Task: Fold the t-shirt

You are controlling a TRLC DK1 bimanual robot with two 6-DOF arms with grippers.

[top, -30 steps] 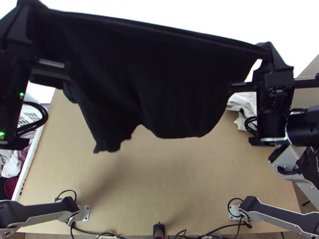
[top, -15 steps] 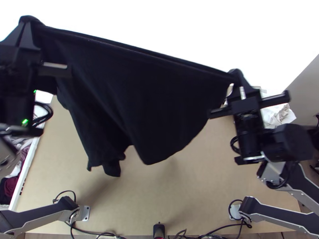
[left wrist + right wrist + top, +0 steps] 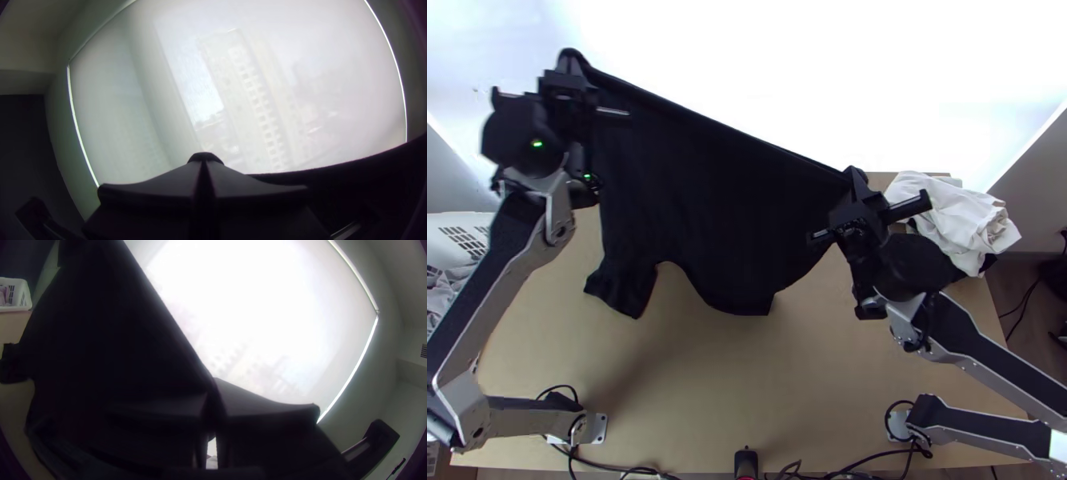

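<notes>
A black t-shirt (image 3: 707, 192) hangs stretched between the two grippers in the top view, its upper edge taut and slanting down toward the right arm, its lower part draping loosely over the table. At its upper left corner my left gripper (image 3: 573, 66) is shut on the cloth; the left wrist view has this gripper (image 3: 203, 166) with its fingers together and cloth bulging at the tips. My right gripper (image 3: 855, 180) holds the other upper corner, and in the right wrist view this gripper (image 3: 214, 395) is closed on the black shirt (image 3: 111, 338).
White crumpled cloth (image 3: 955, 216) lies at the table's right far side. A white basket (image 3: 459, 236) with clothes stands off the left edge. Bare wooden table (image 3: 763, 384) extends between the arms' bases.
Both grippers have come back closer together and lower in the top view, the left moving rightward, the right leftward, with the shirt between them. More of the table's right side shows.
</notes>
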